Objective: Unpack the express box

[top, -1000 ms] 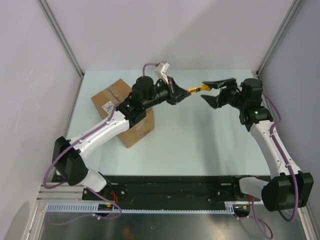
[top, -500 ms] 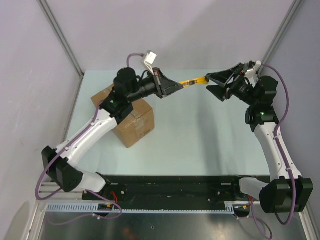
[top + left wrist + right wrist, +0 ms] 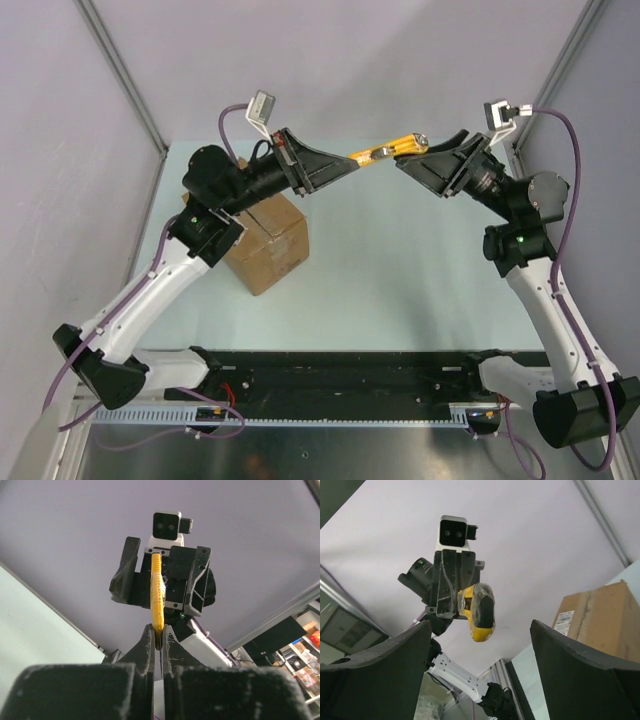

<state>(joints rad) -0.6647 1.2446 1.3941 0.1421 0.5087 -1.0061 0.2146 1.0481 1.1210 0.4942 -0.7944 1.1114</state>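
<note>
One yellow knife [image 3: 388, 150] between closed left fingers [image 3: 146, 647].

Top view: fixed, high behind my arm bases [image 3: 195, 365], looked down on the whole counter [image 3: 400, 290].
Left wrist view: I had it close behind the left tool [image 3: 159, 630], tipped upward toward the wall [image 3: 75, 520], facing the right tool [image 3: 165, 570] head-on.
Right wrist view: the mirror of that, equally close.
All three shared the yellow knife [image 3: 385, 152]; top and right wrist also shared the express box [image 3: 600, 615].
</note>
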